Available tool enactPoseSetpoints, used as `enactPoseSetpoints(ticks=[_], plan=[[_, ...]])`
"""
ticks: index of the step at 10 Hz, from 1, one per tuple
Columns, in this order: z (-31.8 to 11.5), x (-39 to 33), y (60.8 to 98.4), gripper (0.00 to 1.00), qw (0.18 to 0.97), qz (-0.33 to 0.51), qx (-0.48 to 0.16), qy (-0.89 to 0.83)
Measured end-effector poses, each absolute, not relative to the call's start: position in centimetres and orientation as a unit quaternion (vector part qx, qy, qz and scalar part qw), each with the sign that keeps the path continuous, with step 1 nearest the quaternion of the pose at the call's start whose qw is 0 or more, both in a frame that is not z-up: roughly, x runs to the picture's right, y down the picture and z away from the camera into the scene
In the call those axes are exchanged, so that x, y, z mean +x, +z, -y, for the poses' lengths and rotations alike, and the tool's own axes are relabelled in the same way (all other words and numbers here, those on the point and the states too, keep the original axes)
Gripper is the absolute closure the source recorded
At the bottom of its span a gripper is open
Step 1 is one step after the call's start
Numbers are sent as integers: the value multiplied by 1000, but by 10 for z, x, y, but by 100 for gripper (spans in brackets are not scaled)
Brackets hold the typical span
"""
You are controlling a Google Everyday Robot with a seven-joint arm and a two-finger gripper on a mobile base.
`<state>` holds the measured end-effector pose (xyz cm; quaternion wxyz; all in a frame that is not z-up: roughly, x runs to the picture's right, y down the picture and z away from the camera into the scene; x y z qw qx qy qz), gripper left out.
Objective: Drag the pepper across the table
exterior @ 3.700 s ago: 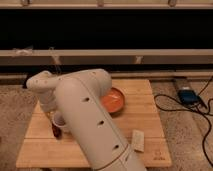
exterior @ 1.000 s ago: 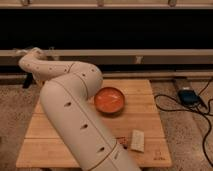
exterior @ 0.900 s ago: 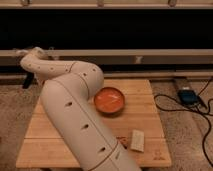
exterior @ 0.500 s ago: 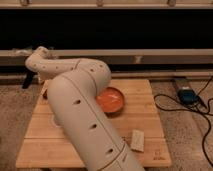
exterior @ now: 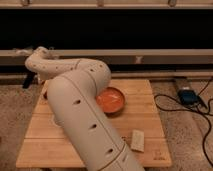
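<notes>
The light wooden plank tabletop (exterior: 145, 120) stands on a speckled floor (exterior: 185, 130); an orange bowl (exterior: 110, 100) sits near its middle and a small pale packet (exterior: 137, 140) lies toward its near right corner. The arm's bulk covers much of the left half, so whatever lies there cannot be made out. The end effector (exterior: 29, 80) hangs off the far left corner, dark and hard to read.

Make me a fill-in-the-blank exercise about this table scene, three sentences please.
The bowl on the table is ___.
The gripper hangs by the table's far ___ corner.
The pale packet lies nearer the camera than the ___.
Missing words: orange, left, bowl.
</notes>
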<state>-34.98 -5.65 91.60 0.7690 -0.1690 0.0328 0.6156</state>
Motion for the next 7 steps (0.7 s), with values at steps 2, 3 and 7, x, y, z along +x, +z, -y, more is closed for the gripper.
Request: enactPoseSetpoints(ticks=[2, 3, 7], plan=[[58, -350, 915, 20, 769, -32, -172, 615], [58, -350, 914, 20, 770, -33, -181, 611], [84, -318, 894, 20, 754, -21, -289, 590]])
